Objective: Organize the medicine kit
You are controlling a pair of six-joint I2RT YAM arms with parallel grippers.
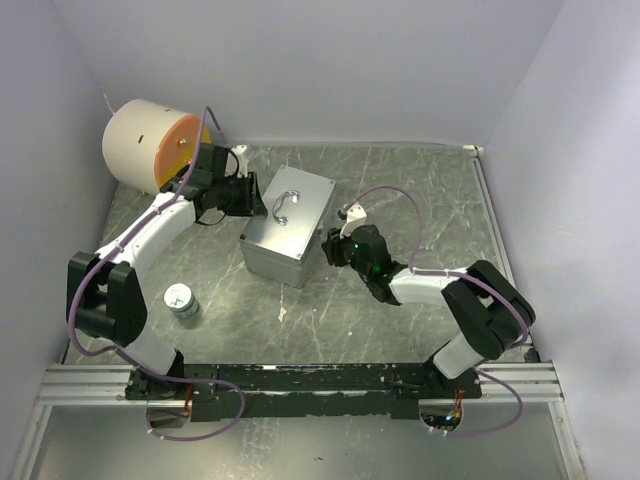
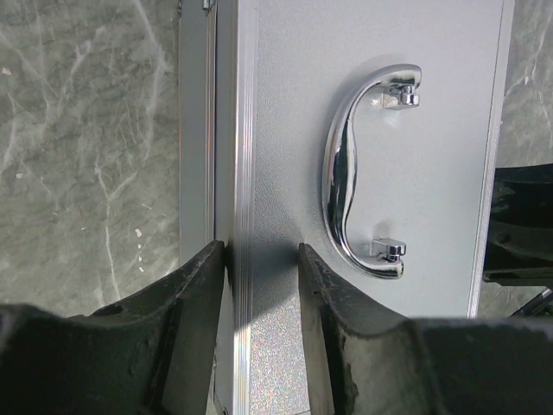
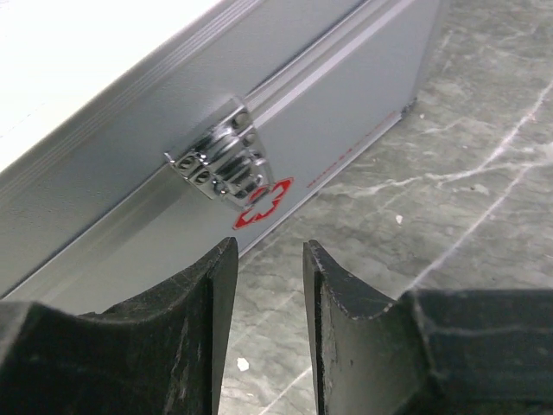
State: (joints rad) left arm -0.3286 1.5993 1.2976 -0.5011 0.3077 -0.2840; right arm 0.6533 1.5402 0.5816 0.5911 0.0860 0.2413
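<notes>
The medicine kit (image 1: pixel 300 235) is a grey metal case standing shut in the middle of the table, with a chrome handle (image 1: pixel 285 205) on its lid. At the case's far left edge is my left gripper (image 1: pixel 250 195). In the left wrist view that gripper (image 2: pixel 262 251) is open and straddles the lid's aluminium edge strip, with the handle (image 2: pixel 346 173) just ahead to the right. My right gripper (image 1: pixel 330 245) sits at the case's right side. In its wrist view the right gripper (image 3: pixel 268 246) is open over bare table, just short of the chrome latch (image 3: pixel 216 169) and a red cross mark (image 3: pixel 263 203).
A big white drum with an orange face (image 1: pixel 150 145) lies at the back left, close behind the left arm. A small round white-topped bottle (image 1: pixel 181 300) stands on the table front left. Walls enclose the table on three sides.
</notes>
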